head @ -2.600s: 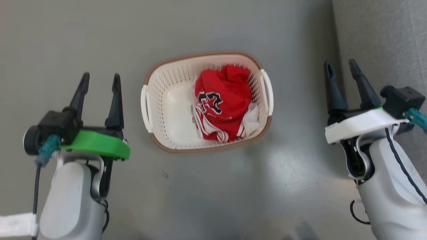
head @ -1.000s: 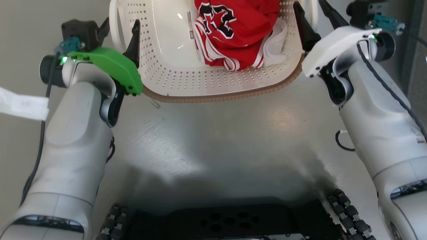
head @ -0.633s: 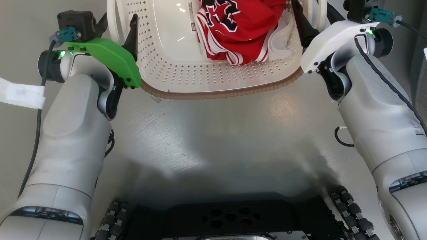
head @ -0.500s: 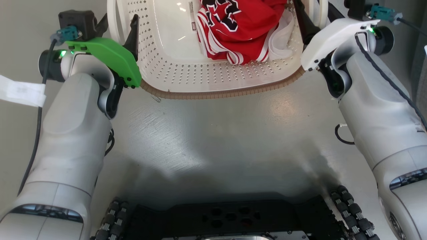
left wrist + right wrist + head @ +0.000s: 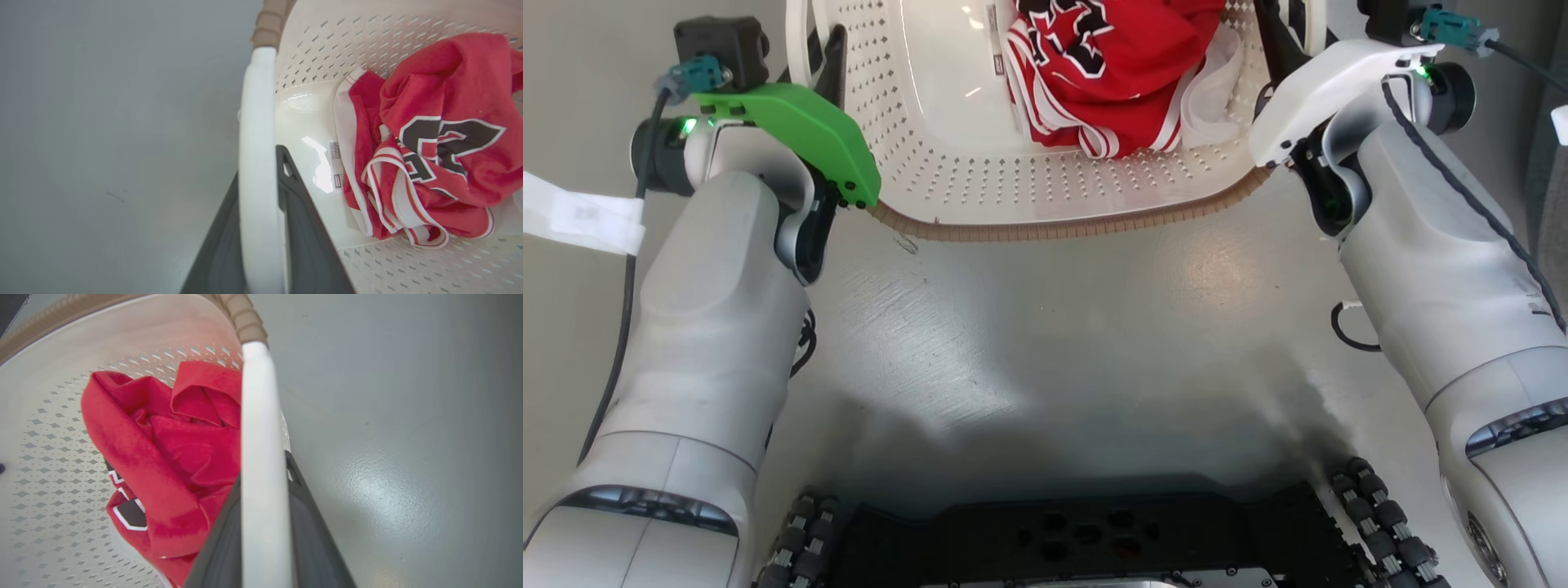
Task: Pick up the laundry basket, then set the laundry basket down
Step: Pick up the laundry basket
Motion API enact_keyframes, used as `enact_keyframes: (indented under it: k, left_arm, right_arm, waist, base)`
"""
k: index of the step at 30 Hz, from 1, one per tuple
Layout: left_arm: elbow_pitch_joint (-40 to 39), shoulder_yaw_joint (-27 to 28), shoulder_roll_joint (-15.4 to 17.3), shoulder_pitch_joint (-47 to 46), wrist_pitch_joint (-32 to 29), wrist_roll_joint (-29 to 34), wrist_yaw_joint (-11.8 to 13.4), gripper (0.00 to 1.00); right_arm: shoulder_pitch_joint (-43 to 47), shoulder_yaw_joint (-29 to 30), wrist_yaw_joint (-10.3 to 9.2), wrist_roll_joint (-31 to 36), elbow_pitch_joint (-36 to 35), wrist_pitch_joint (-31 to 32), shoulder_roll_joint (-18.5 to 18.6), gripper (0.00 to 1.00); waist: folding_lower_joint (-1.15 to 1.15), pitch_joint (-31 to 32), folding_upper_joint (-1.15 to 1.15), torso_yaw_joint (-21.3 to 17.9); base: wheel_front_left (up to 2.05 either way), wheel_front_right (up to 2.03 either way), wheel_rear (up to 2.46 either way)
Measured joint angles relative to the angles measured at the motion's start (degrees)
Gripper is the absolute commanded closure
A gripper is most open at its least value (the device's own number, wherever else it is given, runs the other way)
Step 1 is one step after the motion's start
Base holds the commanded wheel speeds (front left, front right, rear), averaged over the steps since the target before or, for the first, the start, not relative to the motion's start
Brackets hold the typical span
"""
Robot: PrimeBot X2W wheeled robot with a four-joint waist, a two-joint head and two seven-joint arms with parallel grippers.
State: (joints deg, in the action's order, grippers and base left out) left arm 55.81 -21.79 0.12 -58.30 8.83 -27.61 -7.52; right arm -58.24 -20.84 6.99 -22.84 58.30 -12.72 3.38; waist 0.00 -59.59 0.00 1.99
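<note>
Both forearms point(image 5: 703, 327) reach forward, left fingers point(image 5: 302, 228) and right fingers point(image 5: 310, 531) each clamping a laundry basket point(image 5: 1029, 188) handle point(image 5: 255, 163).

Lighting was bright and even, from overhead. Glare patch on the floor point(image 5: 1209, 269), my shadow dark around my base point(image 5: 1078, 531). Wrist views: basket handle point(image 5: 257, 163) blurry up close, edges bowed.

Pale grey arms point(image 5: 711, 327); the left claw point(image 5: 258, 163) wears a green cover point(image 5: 800, 139), the right claw point(image 5: 263, 469) a white cover point(image 5: 1327, 82). Teal plugs point(image 5: 690, 77), black cables point(image 5: 625, 286), black roller-wheeled base point(image 5: 1078, 531).
</note>
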Motion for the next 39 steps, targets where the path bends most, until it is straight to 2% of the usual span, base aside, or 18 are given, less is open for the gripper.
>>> enact_keyframes:
  k: [17, 23, 39]
  left_arm:
    - [5.1, -4.4, 0.0, 1.0, 1.1, -3.4, 0.1, 1.00]
    - [6.8, -5.9, 0.1, 1.8, -1.0, -4.7, 0.0, 1.00]
    - [8.8, -9.7, 0.1, 8.0, -6.5, -9.0, 0.0, 1.00]
  right_arm:
    - [2.6, -5.6, -0.03, -7.0, 1.1, -0.9, 0.2, 1.00]
    - [4.5, -8.1, -0.05, -10.8, 1.1, -0.8, 0.3, 1.00]
    - [8.7, -13.6, -0.33, -18.3, 3.6, 8.4, 0.2, 1.00]
  waist:
    - [0.00, 7.4, 0.00, -0.1]
    - [0.00, 11.5, 0.00, -0.5]
    - [-0.01, 23.7, 0.00, -2.1]
  base:
    - [0.00, 0.00, 0.00]
    - [0.00, 0.00, 0.00]
    - [0.00, 0.00, 0.00]
